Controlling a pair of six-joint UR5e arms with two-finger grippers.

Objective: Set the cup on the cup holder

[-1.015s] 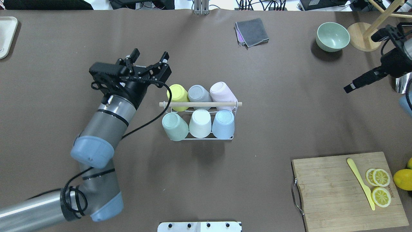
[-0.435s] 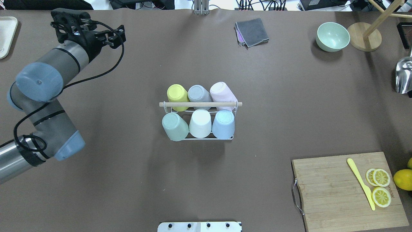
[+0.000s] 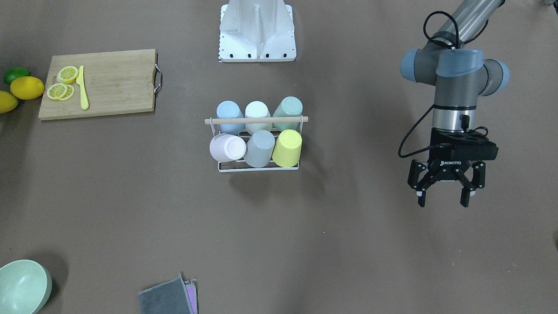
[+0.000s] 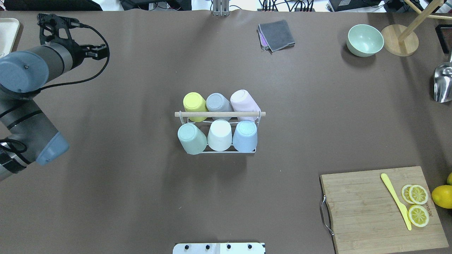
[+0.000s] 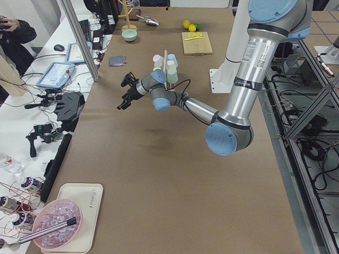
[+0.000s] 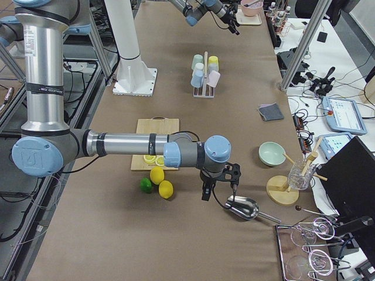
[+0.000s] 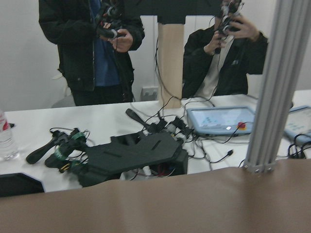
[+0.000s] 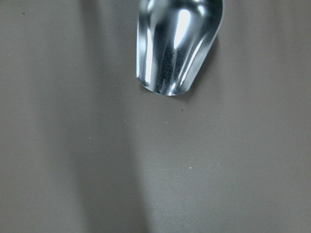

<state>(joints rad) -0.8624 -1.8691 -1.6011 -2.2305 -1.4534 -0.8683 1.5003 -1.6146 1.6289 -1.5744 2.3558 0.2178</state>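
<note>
Figure: cup holder (image 4: 219,114) with six cups (image 4: 219,135)
Left gripper (image 3: 443,199) spread, empty, well aside; right gripper (image 6: 218,188) also spread and empty

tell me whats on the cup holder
Six inverted cups: yellow cup, grey cup, pink cup in the far row; green cup, white cup, blue cup nearer the robot. The cups hide the cup holder prongs.
</note>
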